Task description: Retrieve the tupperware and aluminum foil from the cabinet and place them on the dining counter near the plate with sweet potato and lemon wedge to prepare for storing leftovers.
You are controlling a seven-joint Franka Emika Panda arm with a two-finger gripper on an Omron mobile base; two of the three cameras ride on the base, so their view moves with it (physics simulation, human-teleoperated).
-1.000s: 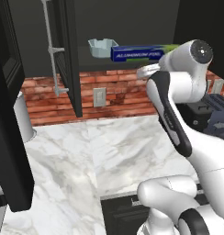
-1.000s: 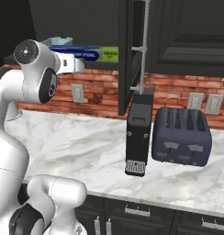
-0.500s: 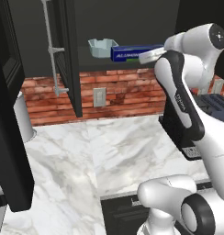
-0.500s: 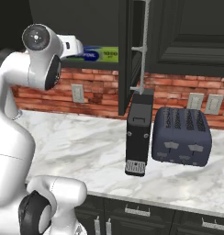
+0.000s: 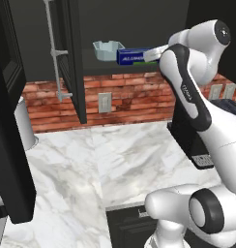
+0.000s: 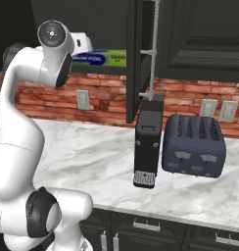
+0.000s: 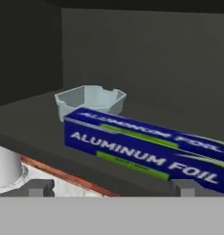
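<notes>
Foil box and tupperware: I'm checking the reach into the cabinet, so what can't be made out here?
- Foil box: right end cut off by the hand view's edge; in the left base view, right part hidden behind the arm.
- Tupperware: front hidden by the box in hand view.
- Fingers: just tips visible.

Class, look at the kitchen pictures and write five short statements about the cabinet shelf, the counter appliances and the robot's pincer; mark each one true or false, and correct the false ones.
1. The aluminum foil box lies on the cabinet shelf. True.
2. The tupperware is stacked on top of the foil box. False: it sits on the shelf behind the box.
3. The pincer is shut on the foil box. False: its jaws are open, with the box ahead of them, not gripped.
4. A dark blue toaster stands on the marble counter. True.
5. The cabinet door is closed. False: it stands open, showing the shelf.
</notes>
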